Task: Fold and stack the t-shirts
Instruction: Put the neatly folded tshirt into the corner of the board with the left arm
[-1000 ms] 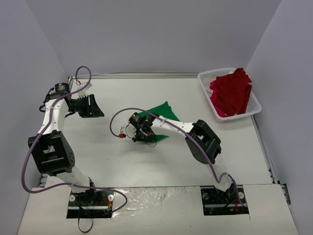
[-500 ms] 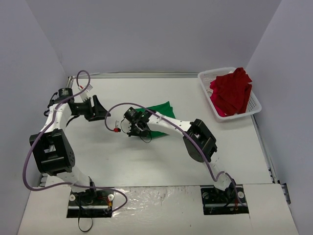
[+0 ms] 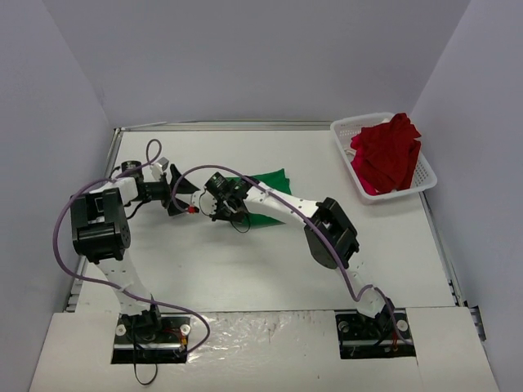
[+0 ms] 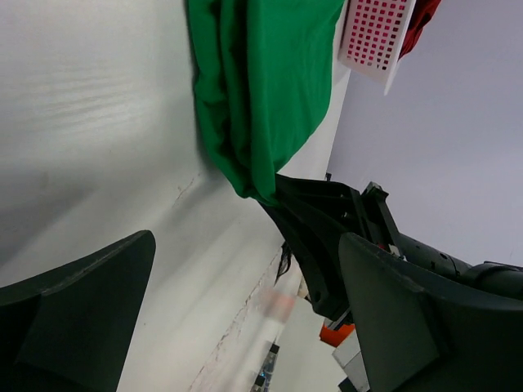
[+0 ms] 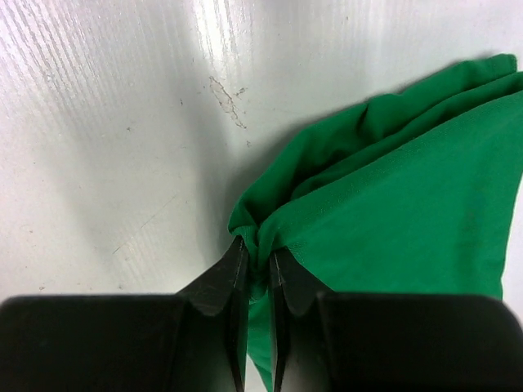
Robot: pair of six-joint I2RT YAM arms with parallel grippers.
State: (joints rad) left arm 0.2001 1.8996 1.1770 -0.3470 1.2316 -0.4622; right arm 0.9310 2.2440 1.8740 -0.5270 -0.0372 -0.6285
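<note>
The right gripper (image 5: 253, 255) was found clenched on the green t-shirt (image 5: 392, 188). Its two dark fingers (image 5: 225, 282) stood nearly together, with a small bunch of the cloth's near-left corner pinched between the tips. From that pinch the cloth ran off in folds, and the white tabletop (image 5: 106, 122) lay bare to its left.

In the overhead view the right gripper (image 3: 219, 202) sat at the left end of the green t-shirt (image 3: 265, 181). The garment lay as a broad, mostly flat shape near the middle of the tabletop (image 3: 245, 261), somewhat toward the far edge. The right arm reached to it across the cloth from the right.

The left gripper (image 4: 247, 241) was released. Its fingers (image 4: 82, 310) stood wide apart with nothing between them, and its own camera showed the green t-shirt (image 4: 261, 82) and the black right gripper straight ahead. Overhead, the left gripper (image 3: 181, 196) was just beside the right gripper, on its left and clear of the cloth.

The red t-shirt (image 3: 386, 155) lay crumpled in a heap in the white lattice basket (image 3: 343, 135) at the far right corner of the tabletop, well apart from both grippers. It rose above the basket's rim and was unfolded. The left wrist view caught only a corner of the basket (image 4: 376, 37) and an edge of the red t-shirt (image 4: 421, 16).
</note>
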